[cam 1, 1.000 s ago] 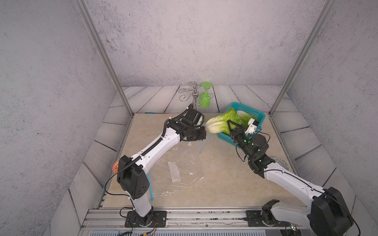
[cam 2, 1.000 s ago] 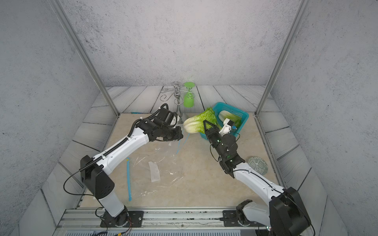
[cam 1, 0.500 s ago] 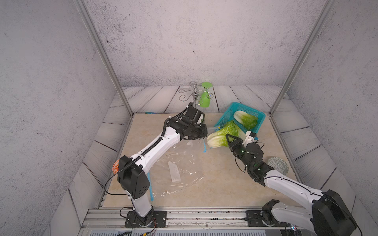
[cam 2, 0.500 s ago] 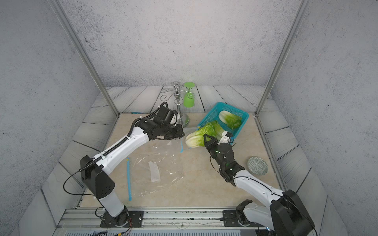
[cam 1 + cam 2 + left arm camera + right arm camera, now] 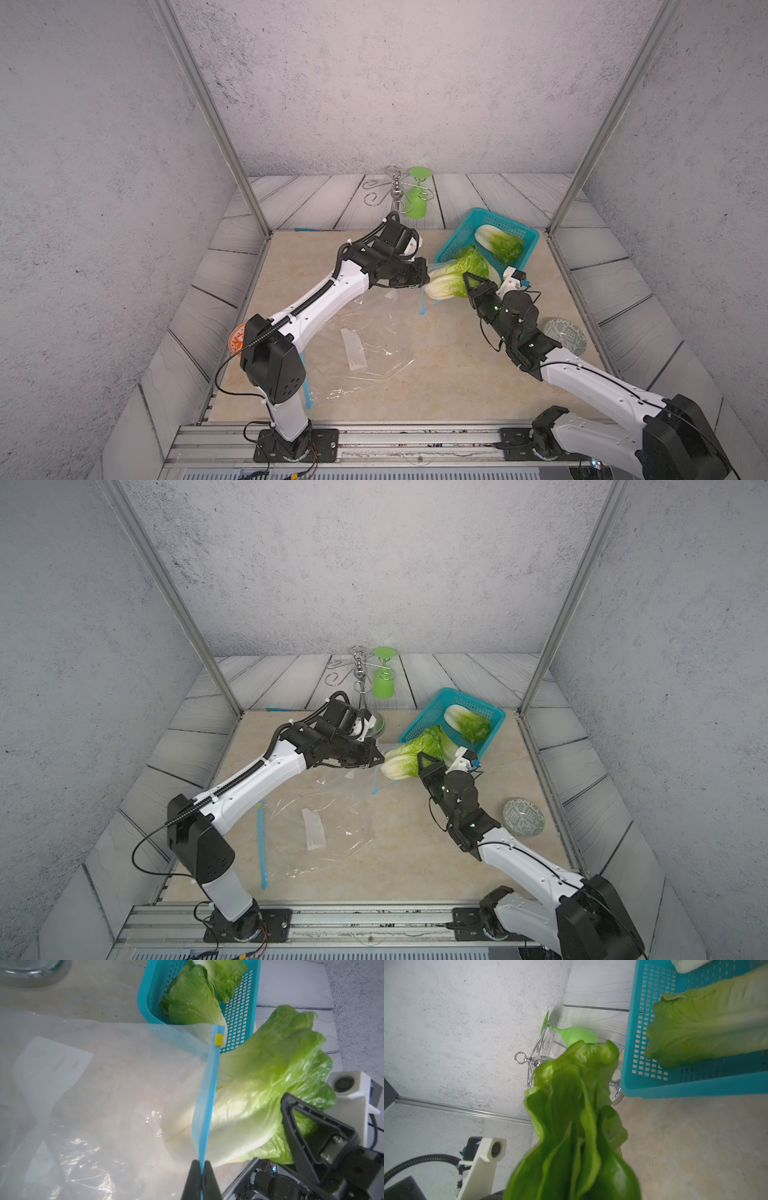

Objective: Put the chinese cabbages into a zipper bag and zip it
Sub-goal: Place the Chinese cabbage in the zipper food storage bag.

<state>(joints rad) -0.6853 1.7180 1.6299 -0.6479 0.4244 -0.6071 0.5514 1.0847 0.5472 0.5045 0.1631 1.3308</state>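
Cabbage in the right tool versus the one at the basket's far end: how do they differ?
The held cabbage is clamped by its leaves in the right tool, stem at the zipper bag mouth; the far cabbage lies loose in the teal basket. Both have white stems, green leaves.

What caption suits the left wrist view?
Left gripper pinches the zipper bag's blue strip; right gripper holds a cabbage at its mouth.

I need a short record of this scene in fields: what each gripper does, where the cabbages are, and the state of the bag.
bag: open, hangs from left gripper
left gripper: shut on bag at zip strip, held up
right gripper: shut on cabbage
cabbage base: at bag mouth, behind the strip
basket: second cabbage, third cabbage
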